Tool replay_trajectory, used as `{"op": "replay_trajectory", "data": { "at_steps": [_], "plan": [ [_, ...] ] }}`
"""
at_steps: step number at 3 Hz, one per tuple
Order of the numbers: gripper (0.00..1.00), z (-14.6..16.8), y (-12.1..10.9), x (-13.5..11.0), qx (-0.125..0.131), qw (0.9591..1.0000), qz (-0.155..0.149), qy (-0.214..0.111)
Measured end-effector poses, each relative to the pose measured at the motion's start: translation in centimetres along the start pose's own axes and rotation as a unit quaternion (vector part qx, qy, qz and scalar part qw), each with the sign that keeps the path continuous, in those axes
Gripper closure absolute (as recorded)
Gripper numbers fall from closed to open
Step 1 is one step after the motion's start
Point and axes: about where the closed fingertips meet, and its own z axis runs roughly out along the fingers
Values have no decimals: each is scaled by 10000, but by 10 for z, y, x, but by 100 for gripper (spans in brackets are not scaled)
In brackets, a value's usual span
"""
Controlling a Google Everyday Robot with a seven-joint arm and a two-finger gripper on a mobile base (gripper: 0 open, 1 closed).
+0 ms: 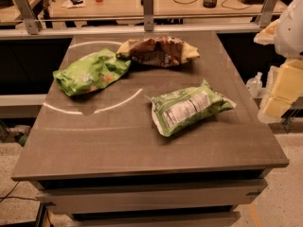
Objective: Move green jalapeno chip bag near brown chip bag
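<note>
Green jalapeno chip bag [189, 109] lies on the table [118, 145], right of middle, white label w/ black text facing up. Words too small to read. Brown chip bag [158, 51] sits at the back, apart from it, right by a lime-green bag [90, 72] on the left. Gripper [280, 91] hangs off the table's right side, partly cut off. It's open.

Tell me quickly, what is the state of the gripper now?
Gripper: right of the table, apart from the green jalapeno chip bag; open.
</note>
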Motion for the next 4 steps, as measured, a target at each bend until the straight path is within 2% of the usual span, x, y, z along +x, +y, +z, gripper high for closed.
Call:
{"op": "replay_trajectory", "data": {
  "at_steps": [1,2,3,4],
  "plan": [
    [0,17,-18,-7,-139,9993,-182,-296],
    [0,55,-39,-23,-433,9950,-633,-643],
    [0,86,-43,-31,-721,9913,-925,-606],
    [0,119,-37,-40,-956,9857,-1324,-408]
  ]
}}
